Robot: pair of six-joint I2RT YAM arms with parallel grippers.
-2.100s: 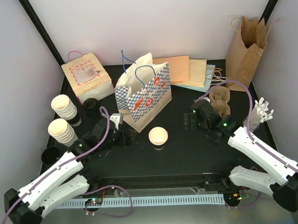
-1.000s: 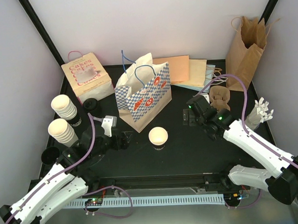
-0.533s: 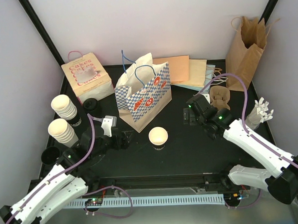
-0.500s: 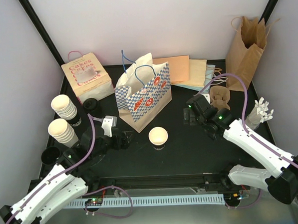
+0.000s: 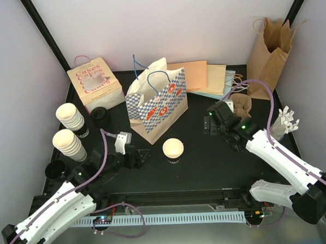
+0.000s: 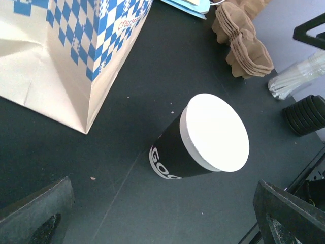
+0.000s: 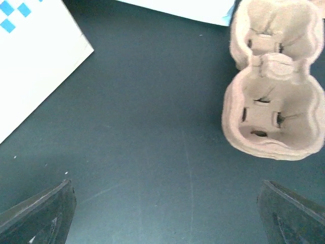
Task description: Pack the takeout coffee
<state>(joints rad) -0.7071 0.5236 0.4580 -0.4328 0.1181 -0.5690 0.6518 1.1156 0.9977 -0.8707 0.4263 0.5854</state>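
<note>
One takeout coffee cup (image 5: 173, 150) stands upright on the black table in front of the checkered bag; it has a black band with white letters and a pale top (image 6: 216, 133). My left gripper (image 5: 140, 156) is open just left of it; in the left wrist view the cup sits ahead of the gripper (image 6: 162, 223), apart from both fingertips (image 6: 35, 213). Two stacks of cream ribbed cups (image 5: 68, 116) (image 5: 66, 144) and black lids (image 5: 99, 113) (image 5: 56, 169) wait at the left. My right gripper (image 5: 209, 125) (image 7: 165, 218) is open over bare table, empty.
The blue-checkered paper bag (image 5: 156, 103) (image 6: 61, 56) stands open mid-table. Pulp cup carriers (image 5: 240, 104) (image 7: 274, 101) lie just right of my right gripper. A cakes box (image 5: 94, 84), flat bags (image 5: 204, 76), a brown bag (image 5: 268, 48) and white cutlery (image 5: 283, 121) line the back and right.
My left arm has drawn back a little. The right gripper has shifted slightly right, toward the carriers. Both stay open.
</note>
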